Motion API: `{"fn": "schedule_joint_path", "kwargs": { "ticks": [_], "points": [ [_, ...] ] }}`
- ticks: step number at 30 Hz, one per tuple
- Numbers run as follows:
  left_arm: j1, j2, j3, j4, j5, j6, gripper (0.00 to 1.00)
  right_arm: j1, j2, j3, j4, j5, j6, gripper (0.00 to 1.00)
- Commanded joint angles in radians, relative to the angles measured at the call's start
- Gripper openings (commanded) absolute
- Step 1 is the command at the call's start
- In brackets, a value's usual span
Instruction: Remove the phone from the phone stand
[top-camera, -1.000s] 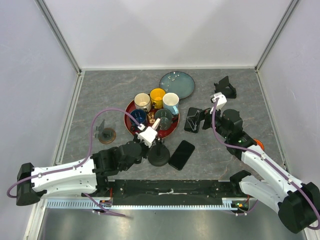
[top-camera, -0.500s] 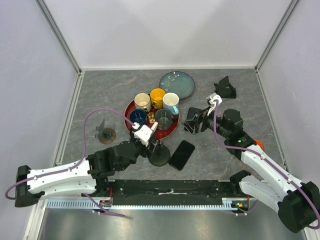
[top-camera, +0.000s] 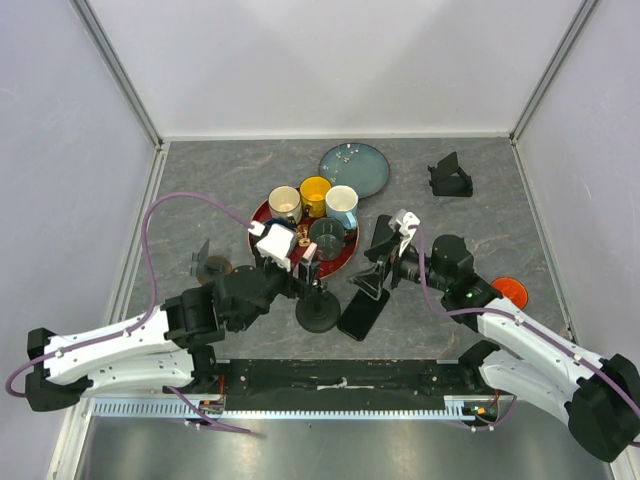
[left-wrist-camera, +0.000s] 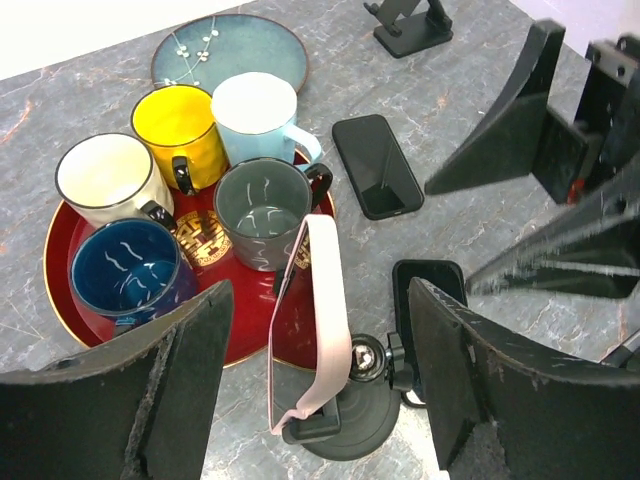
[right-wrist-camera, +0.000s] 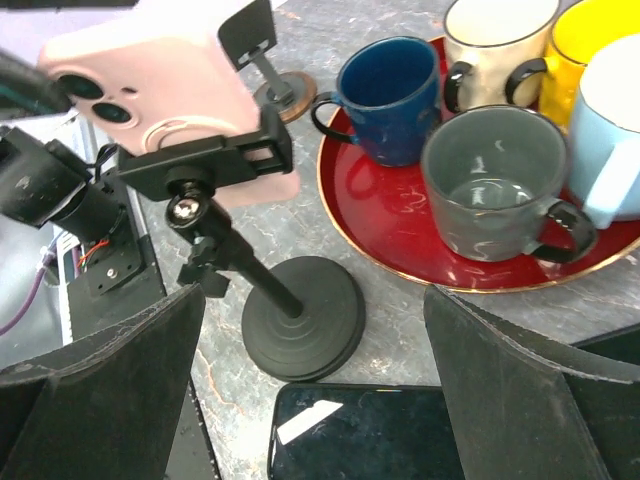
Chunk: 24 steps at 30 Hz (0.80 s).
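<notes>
A pink phone (left-wrist-camera: 325, 290) stands clamped in a black stand with a round base (left-wrist-camera: 352, 425). In the right wrist view I see the phone's back (right-wrist-camera: 150, 80), the clamp and the base (right-wrist-camera: 303, 315). My left gripper (left-wrist-camera: 320, 385) is open, with one finger on each side of the phone and not touching it. In the top view it (top-camera: 303, 262) is over the stand (top-camera: 319, 312). My right gripper (right-wrist-camera: 315, 400) is open and empty, just right of the base. In the top view it (top-camera: 375, 272) faces the stand.
A black phone (top-camera: 363, 310) lies flat right of the base; another (left-wrist-camera: 375, 165) lies beyond it. A red tray (top-camera: 257, 222) holds several mugs. A teal plate (top-camera: 354, 168), a small black stand (top-camera: 450, 177), a stand on a wooden disc (top-camera: 210, 266) and an orange object (top-camera: 510, 293) are around.
My left gripper has moved up, and its fingers now flank the pink phone. My right gripper has swung left and down towards the stand's base.
</notes>
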Motion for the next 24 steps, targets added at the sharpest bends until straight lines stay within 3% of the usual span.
{"fn": "schedule_joint_path", "kwargs": {
  "ticks": [1,5,13,24],
  "points": [
    [-0.005,0.051,0.117,-0.129,-0.058,-0.098,0.77,0.055,0.006,-0.022,0.122,-0.003,-0.035,0.98],
    [-0.005,0.118,0.196,-0.23,-0.044,-0.114,0.76,0.114,0.044,-0.025,0.161,0.035,-0.052,0.98],
    [-0.004,0.193,0.309,-0.365,-0.061,-0.138,0.72,0.278,0.07,-0.051,0.274,0.29,-0.101,0.97],
    [0.024,0.37,0.487,-0.603,-0.046,-0.233,0.7,0.442,0.211,-0.038,0.398,0.385,-0.132,0.95]
  ]
}}
